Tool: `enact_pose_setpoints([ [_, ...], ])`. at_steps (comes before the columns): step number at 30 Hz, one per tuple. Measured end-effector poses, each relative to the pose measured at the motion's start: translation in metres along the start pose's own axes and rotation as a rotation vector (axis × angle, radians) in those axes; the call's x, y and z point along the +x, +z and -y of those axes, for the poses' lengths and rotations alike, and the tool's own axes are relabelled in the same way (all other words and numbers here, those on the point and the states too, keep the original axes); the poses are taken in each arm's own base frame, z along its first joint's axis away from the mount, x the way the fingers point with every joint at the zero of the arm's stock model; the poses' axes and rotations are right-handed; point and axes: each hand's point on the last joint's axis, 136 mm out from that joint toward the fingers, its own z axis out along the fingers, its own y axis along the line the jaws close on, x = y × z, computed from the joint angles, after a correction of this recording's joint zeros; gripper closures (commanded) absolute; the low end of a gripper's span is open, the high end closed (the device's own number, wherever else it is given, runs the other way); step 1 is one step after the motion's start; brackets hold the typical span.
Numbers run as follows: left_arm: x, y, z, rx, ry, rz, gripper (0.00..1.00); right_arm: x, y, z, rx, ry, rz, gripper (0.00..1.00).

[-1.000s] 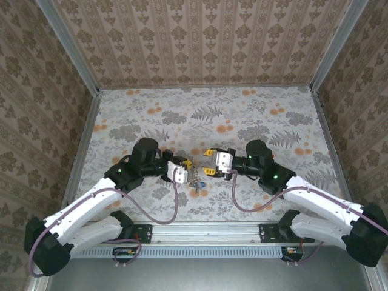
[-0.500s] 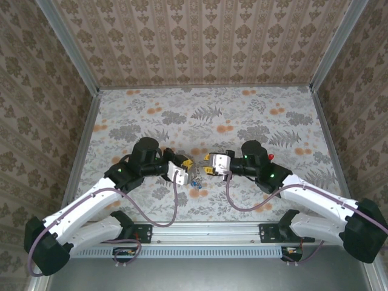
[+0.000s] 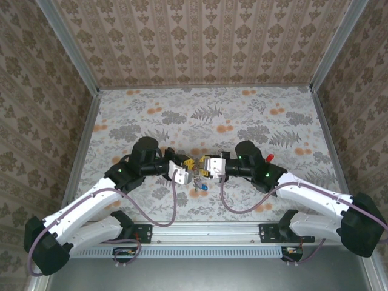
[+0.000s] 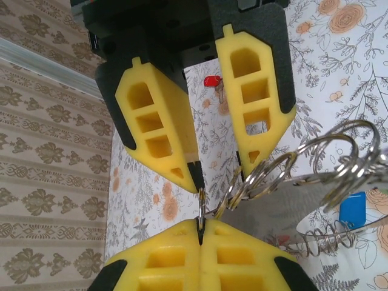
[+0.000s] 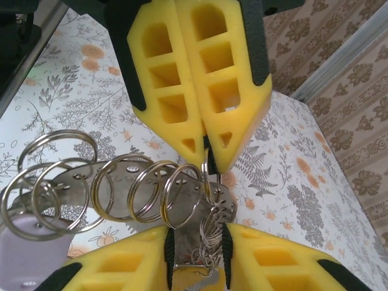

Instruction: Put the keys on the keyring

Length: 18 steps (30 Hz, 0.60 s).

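As I see it from overhead, table [image 3: 200,115]: floral top; the work sits toward its 6 o'clock edge.
left gripper [image 3: 183,171]: at 9 o'clock of its partner, tips almost meeting; jaws closed, pinching one thin loop of the keyring [image 5: 145,191] edge-on.
right gripper [image 3: 205,168]: jaws partway closed, pads not yet closed on the bunched rings at the other end.
keyring: a chain of linked silver split rings, hanging from my left gripper.
blue key [image 3: 204,188]: at 6 o'clock of the gripper tips; I cannot tell whether it is on a ring.
red key [image 3: 268,159]: lies on the table at 3 o'clock of the right gripper, well apart from the keyring.
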Motion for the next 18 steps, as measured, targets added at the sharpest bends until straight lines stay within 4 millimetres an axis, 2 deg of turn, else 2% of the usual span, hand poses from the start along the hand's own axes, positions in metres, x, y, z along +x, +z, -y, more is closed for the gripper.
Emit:
enact_pose_setpoints([
  [7, -0.001, 0.0, 0.0, 0.001, -0.014, 0.003, 1.0, -0.016, -0.015, 0.007, 0.043, -0.019, 0.045, 0.73],
  [11, -0.001, 0.001, -0.002, -0.005, -0.03, 0.007, 1.0, -0.013, -0.014, 0.003, 0.05, 0.012, 0.058, 0.7],
  [18, -0.001, 0.003, -0.003, -0.009, -0.061, 0.013, 1.0, -0.009, -0.011, -0.001, 0.051, 0.058, 0.069, 0.69],
])
